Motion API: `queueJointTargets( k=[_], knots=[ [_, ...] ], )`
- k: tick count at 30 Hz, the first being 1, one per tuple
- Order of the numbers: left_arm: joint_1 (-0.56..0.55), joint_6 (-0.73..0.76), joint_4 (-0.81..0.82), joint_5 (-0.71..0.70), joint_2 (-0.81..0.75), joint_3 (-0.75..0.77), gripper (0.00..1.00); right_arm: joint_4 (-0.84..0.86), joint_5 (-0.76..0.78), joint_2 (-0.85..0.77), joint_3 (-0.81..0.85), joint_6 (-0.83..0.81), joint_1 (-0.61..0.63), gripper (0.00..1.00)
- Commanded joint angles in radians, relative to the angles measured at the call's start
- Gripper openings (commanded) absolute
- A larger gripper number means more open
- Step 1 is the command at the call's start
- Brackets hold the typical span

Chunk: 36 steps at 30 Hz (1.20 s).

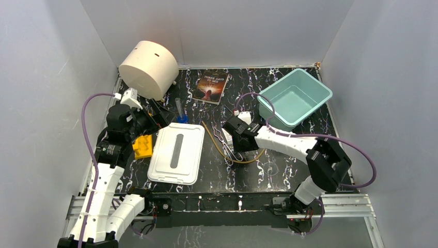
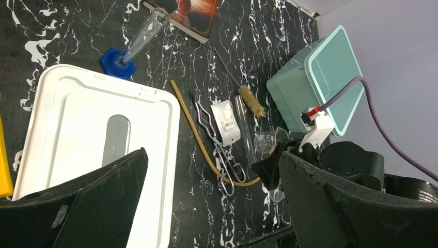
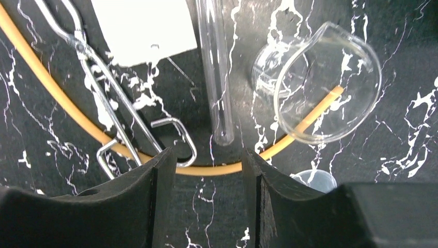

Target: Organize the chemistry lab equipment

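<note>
the loose lab pieces lie bunched on the counter (image 1: 268, 170) just right of the white lid (image 1: 176, 153), and that bunching probably explains both arm poses. the tan rubber tubing (image 3: 51, 103) curves from beside the lid's right edge around the near end of the pile. the metal tongs (image 3: 103, 88) lie across it, with the white packet (image 3: 142, 28) just beyond them. further from the lid come a clear test tube (image 3: 216, 77), lying flat, then a little glass beaker (image 3: 320, 88) tipped on its side over the tubing's free end, with a small clear dish (image 3: 315, 180) near it. the brown brush (image 2: 251, 101) sits at the pile's far end, and the blue-ended tube (image 2: 131, 46) stands alone just behind the lid's far edge.

the right pincer (image 3: 205, 160) hangs low over the pile, partly open and gripping nothing. its gap is lined up with the test tube's rounded end, so the tube looks like the piece it means to take. with the tubing loop and a tong handle right under the fingers, a closing grip could catch them too.

the left pincer (image 2: 212, 155) is spread wide and empty, held high over the lid's left side and looking across it, likely waiting. the teal bin (image 1: 316, 82), far right of the lid, holds nothing yet, so the sorting seems barely begun.
</note>
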Motion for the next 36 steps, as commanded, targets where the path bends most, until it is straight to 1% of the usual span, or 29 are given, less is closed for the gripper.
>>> queueJointTargets(
  k=[1, 6, 9, 14, 17, 24, 32, 36],
  knots=[
    [-0.003, -0.011, -0.006, 0.026, -0.007, 0.013, 0.98, 0.079, 0.042, 0.008, 0.001, 0.002, -0.034, 0.58],
    [-0.003, -0.035, -0.004, 0.015, -0.015, 0.01, 0.98, 0.142, 0.023, 0.022, -0.022, -0.046, -0.054, 0.56],
    [-0.003, -0.037, -0.005, 0.007, -0.012, 0.017, 0.98, 0.136, 0.004, 0.042, -0.014, -0.061, -0.072, 0.54],
    [-0.003, -0.04, -0.005, 0.0, -0.009, 0.014, 0.98, 0.13, 0.017, 0.056, -0.016, -0.073, -0.079, 0.53],
    [-0.003, -0.044, -0.004, -0.002, -0.005, 0.008, 0.98, 0.153, -0.006, 0.066, -0.026, -0.101, -0.084, 0.52],
    [-0.003, -0.049, -0.002, -0.015, 0.002, -0.001, 0.98, 0.178, -0.053, 0.103, -0.024, -0.142, -0.086, 0.47],
    [-0.003, -0.056, -0.002, -0.014, 0.007, -0.006, 0.98, 0.197, -0.066, 0.117, -0.034, -0.162, -0.098, 0.47],
    [-0.003, -0.055, 0.001, -0.011, 0.013, -0.001, 0.98, 0.219, -0.085, 0.125, -0.046, -0.182, -0.105, 0.43]
  ],
)
